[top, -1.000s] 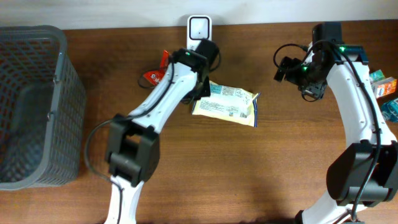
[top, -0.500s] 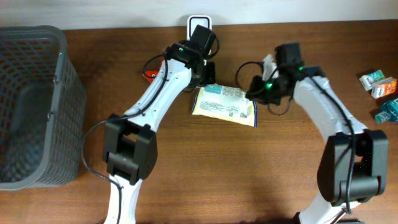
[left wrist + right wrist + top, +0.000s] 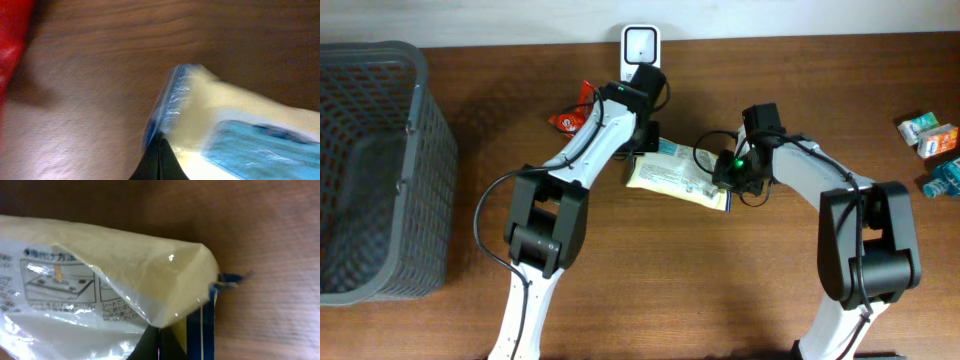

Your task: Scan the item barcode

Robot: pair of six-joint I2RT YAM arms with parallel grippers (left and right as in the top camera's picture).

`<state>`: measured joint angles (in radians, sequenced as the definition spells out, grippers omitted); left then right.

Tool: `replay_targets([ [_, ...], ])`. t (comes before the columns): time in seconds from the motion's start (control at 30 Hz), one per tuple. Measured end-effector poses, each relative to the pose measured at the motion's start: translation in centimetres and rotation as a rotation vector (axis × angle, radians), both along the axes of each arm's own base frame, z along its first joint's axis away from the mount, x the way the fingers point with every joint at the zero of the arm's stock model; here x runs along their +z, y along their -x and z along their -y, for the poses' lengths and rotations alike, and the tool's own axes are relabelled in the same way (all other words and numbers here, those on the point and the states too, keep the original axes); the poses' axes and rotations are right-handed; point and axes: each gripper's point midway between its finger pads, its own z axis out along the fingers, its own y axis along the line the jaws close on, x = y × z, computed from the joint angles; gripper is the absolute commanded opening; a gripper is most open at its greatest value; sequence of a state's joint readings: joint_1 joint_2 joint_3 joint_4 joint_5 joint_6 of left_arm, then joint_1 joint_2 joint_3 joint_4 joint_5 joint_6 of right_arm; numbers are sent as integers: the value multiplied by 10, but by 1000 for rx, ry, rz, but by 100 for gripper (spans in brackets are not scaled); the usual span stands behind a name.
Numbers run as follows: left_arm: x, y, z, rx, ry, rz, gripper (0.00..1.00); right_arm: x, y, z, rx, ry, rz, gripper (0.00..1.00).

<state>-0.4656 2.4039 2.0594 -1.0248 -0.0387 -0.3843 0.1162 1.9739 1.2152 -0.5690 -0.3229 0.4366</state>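
Glossy plastic packet, pale yellow with a light-blue printed panel and blue crimped end seams, sits slightly skewed at the rear centre of the table, near the white scanner. The left gripper is pinched shut on the packet's left seam, and the right gripper is pinched shut on its right seam. The table is dark brown, matt wood grain. 1 crinkled red wrapper lies beside the left arm, 1 grey mesh basket stands far left, and 2 small boxes and a blue bottle sit far right.
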Motion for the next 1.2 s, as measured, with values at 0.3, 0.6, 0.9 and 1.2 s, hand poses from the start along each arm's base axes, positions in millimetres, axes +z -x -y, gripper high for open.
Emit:
replay_targets([
  [0.3,57,-2,-3,-20,42,-24,97,63,-14,-7,134,-6,24,95],
  [0.6,12,12,7,-185,258,-213,99,95,-28,73,-44,-28,16,98],
  [0.9,-1,26,31,-320,412,-275,65,95,-29,106,-124,-28,17,98],
  [1.2,-11,38,44,-357,507,-335,0,95,-29,106,-124,-28,16,98],
])
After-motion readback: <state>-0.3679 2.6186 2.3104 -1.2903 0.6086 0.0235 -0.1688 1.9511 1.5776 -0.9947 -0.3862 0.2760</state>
